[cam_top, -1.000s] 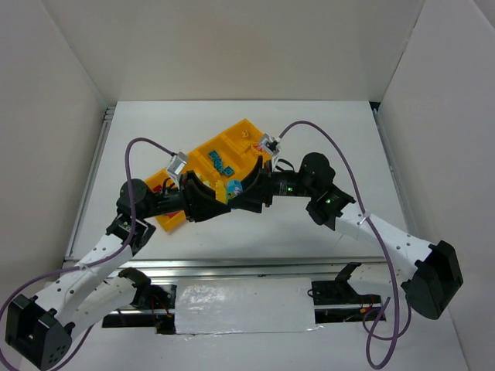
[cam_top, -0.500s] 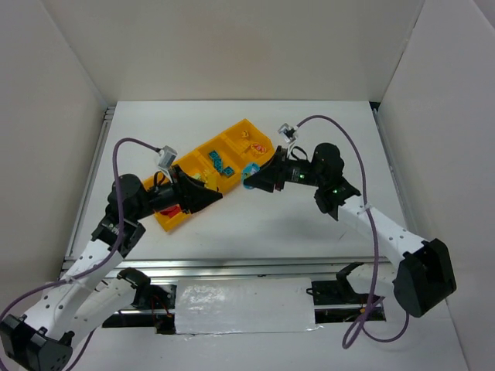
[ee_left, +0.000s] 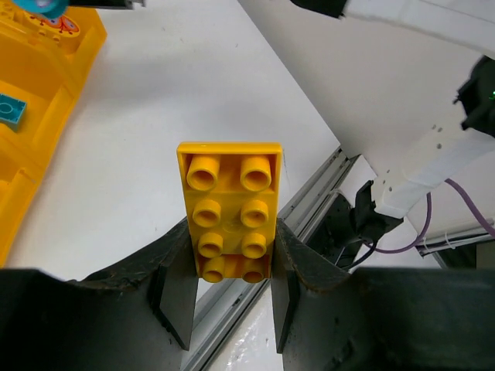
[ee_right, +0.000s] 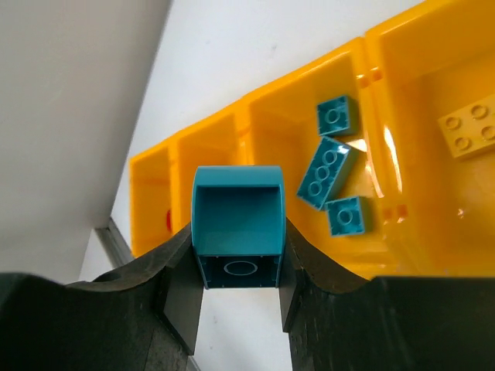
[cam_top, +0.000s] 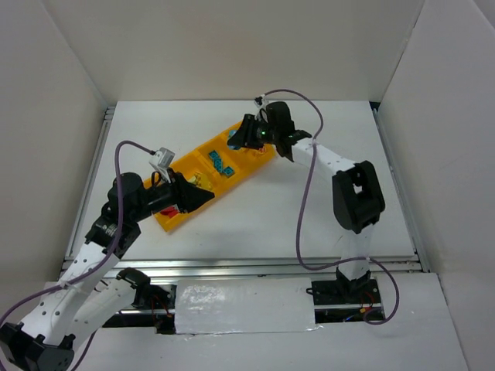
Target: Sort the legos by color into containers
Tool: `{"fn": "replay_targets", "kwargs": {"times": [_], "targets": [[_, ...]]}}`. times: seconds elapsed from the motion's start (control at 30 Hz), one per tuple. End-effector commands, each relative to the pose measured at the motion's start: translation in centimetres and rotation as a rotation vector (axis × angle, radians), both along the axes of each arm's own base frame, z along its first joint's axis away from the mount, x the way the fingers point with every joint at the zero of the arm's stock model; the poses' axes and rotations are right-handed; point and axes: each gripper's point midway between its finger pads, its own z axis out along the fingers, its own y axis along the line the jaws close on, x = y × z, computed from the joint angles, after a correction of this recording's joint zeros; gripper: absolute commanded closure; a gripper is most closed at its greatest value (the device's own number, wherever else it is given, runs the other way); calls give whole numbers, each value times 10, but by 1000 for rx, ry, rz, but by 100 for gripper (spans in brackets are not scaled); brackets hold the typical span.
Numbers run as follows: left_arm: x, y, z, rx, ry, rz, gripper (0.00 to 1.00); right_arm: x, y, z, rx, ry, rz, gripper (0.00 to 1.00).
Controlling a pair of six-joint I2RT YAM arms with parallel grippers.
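A white worktop [cam_top: 255,224] between plain white walls is carrying one long orange-yellow tray [cam_top: 172,222], which is lying slantwise from centre-left towards the upper middle of the overhead frame and dividing into four square compartments. In the right wrist view, three teal bricks [ee_right: 326,174] are lying together in the third compartment from the left, one yellow brick [ee_right: 472,127] is sitting in the rightmost, and a sliver of red [ee_right: 168,220] is showing in the leftmost. The second is lying partly hidden, its contents unclear. Two tools are showing, each closed on one brick. The left tool [ee_left: 232,259] is clamping an orange-yellow eight-stud brick [ee_left: 230,193] over bare worktop, with the tray at the upper left of that frame. The right tool [ee_right: 238,259] is gripping a curved teal brick [ee_right: 238,209] at lower centre, in front of the second compartment
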Motion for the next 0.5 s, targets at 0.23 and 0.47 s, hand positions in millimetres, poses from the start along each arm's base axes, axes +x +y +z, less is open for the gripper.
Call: {"fn": "replay_targets", "kwargs": {"times": [0.23, 0.47], "targets": [[-3, 10, 5, 33, -55, 29, 100, 44, 46, -21, -72, 71, -24, 60], [0, 8, 2, 25, -50, 23, 100, 36, 61, -19, -71, 66, 27, 0]]}}
